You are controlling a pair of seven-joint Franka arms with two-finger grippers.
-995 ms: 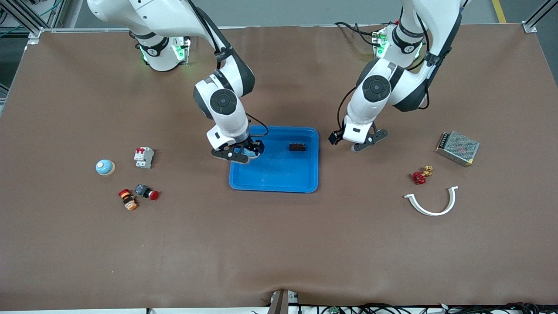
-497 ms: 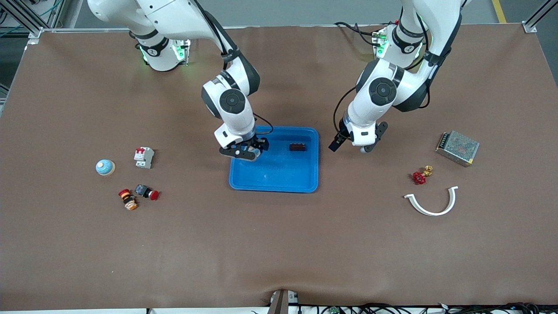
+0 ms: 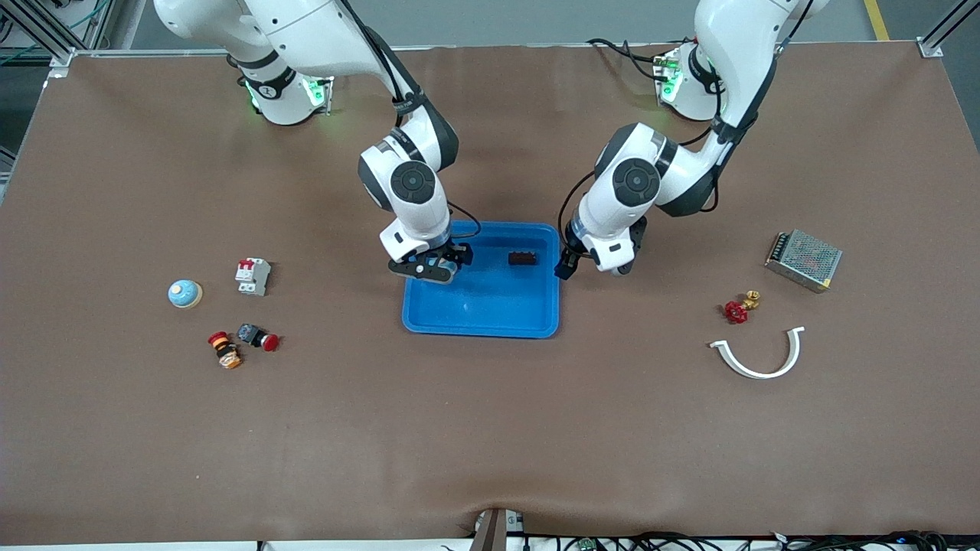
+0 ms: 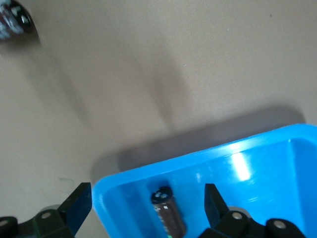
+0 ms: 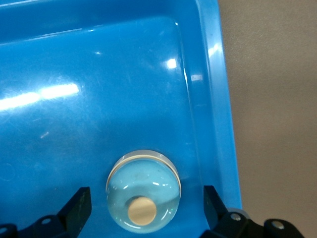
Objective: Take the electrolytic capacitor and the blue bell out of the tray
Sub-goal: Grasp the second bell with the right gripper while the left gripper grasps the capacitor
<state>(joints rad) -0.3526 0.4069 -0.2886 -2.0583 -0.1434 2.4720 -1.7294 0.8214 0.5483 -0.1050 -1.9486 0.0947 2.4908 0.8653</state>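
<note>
A: Entry, the two things to lift. The blue bell sits in the tray, in the corner toward the right arm's end and farther from the front camera, just beside the rim; dome up, pale button on top.

B: Handling, by judgement: a rigid dome, probably light, smooth and rounded, so the pads could slide up it; better to take it low across the pale base ring, not on the button.

A: The right gripper hangs over that corner with its fingers spread wide; in the right wrist view the bell lies between them, roughly centred, touching neither.

B: And the electrolytic capacitor?

A: It lies on its side on the tray floor, near the farther corner toward the left arm's end — a small dark cylinder, stiff and likely very light, apt to roll; best pinched across its round body at mid-length.

B: The left gripper?

A: It is over the tray's rim at that end, fingers well apart and holding nothing; the left wrist view puts the capacitor between the fingers, a little nearer one of them — some centring may be needed before closing.
</note>
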